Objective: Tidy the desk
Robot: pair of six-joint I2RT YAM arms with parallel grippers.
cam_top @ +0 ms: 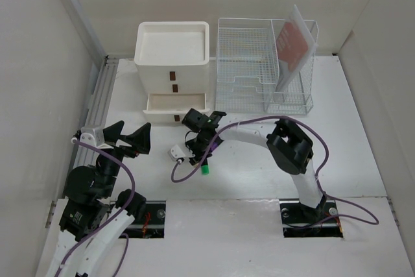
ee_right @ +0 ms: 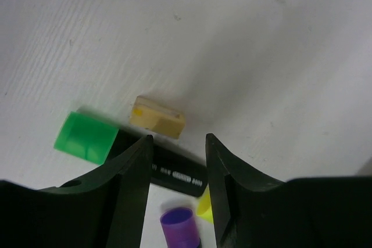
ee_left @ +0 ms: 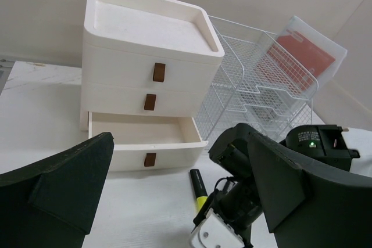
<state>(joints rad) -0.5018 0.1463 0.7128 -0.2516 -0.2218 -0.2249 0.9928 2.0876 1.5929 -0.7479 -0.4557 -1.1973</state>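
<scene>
On the white desk point(cam_top: 363, 147), my right gripper point(cam_top: 194, 152) points down over a small pile of markers in front of the drawer box. In the right wrist view its jaws point(ee_right: 178, 139) stand partly apart. A purple-capped marker point(ee_right: 180, 225) sits between them with a gap on each side. Under the tips lie a black marker with a green cap point(ee_right: 87, 137), a yellow cap point(ee_right: 203, 204) and a beige eraser point(ee_right: 157, 117). My left gripper point(cam_top: 130, 135) hangs wide open and empty to the left. Its view shows a black and yellow marker point(ee_left: 200, 193).
A cream drawer box point(cam_top: 173, 43) stands at the back, with its bottom drawer point(cam_top: 176, 103) pulled out and empty. Right of it is a white wire-mesh rack point(cam_top: 249, 63) holding a red folder point(cam_top: 292, 43). A grey rail point(cam_top: 97, 105) runs along the left edge.
</scene>
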